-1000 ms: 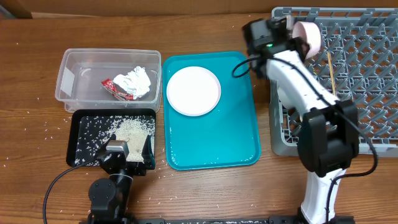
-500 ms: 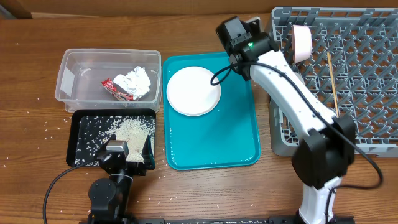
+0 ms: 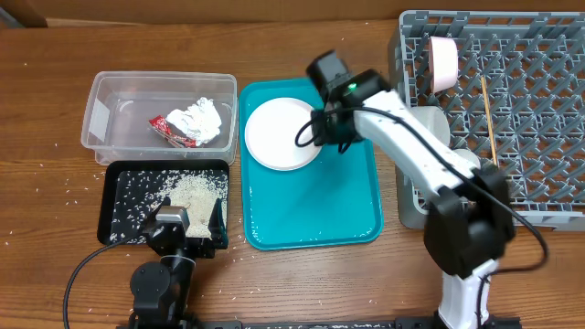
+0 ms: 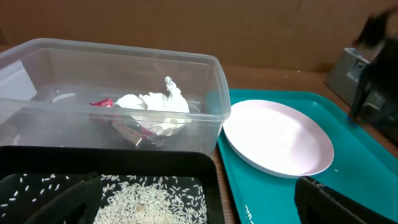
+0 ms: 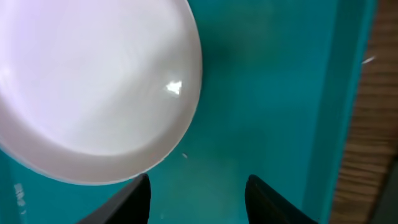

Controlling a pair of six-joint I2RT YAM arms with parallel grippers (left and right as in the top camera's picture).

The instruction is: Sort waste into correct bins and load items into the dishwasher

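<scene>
Right tool [image 5: 198,193] released, empty, above the teal tray [image 3: 315,206] just right of the plate [image 3: 284,133]. Left tool [image 4: 199,202] released over the black tray [image 3: 123,206] holding rice [image 3: 196,192]. Pink bowl [image 3: 444,59] stands on edge in the rack [image 3: 539,110], far right.

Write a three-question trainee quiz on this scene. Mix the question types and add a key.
1. Short answer: which dish stands on its edge in the large grey plastic dish rack?
2. True or false: the large round pale plate lies in that rack.
3. Multiple choice: where is the crumpled white paper napkin?
A. on the plate
B. in the clear rectangular plastic tub
C. in the dish rack

Key
1. The pale pink bowl.
2. False: it lies on the teal serving tray.
3. B.
</scene>
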